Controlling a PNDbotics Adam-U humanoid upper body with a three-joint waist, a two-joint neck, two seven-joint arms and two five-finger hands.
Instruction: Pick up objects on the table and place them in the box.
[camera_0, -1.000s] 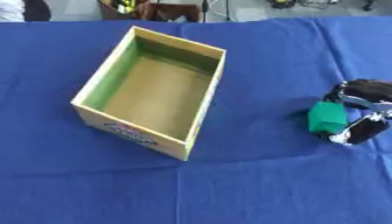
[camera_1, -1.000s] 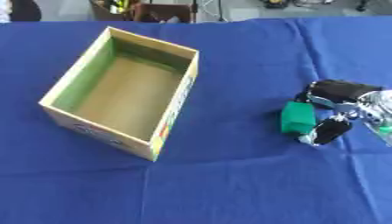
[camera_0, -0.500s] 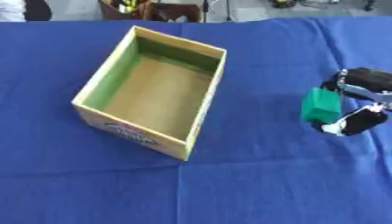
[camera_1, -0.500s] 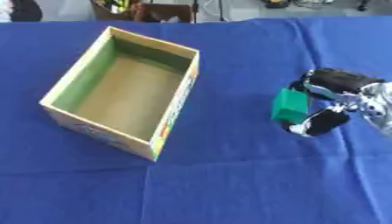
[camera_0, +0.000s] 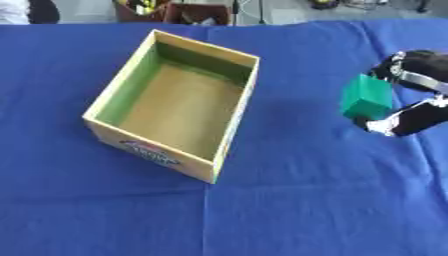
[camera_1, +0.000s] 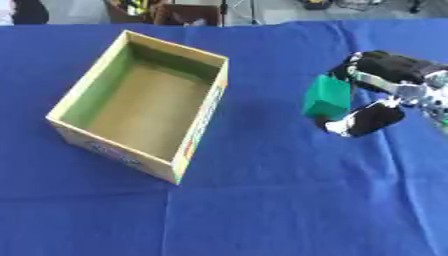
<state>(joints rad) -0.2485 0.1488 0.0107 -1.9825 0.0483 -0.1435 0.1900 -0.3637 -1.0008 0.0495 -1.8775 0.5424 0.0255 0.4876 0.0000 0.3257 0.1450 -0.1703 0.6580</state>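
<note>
One hand is in view: the right hand (camera_1: 378, 97), entering from the right edge of both eye views. Its black fingers curl over the top of a green block (camera_1: 326, 96) and its thumb closes under the block's lower right corner, so the hand is clamped on the block. The block is held above the surface, to the right of the box and well apart from it. No left hand appears in either view.

The surface (camera_0: 289, 200) is covered by a blue cloth. The cloth shows faint creases: one runs from the box's near corner toward the front edge of the view, others cross the right side. The cloth extends to the left, right and front edges of both views.

The box (camera_0: 175, 102) is an open-topped cardboard carton standing on the cloth left of centre, turned at an angle to the surface edge. Its inner walls are green on the left and far sides; its floor is plain brown and bare. A printed label shows on the near outer wall.

Beyond the far edge of the surface, the room shows a pale floor, dark stands or legs, and a brown object with yellow and black items; these cannot be made out further.
</note>
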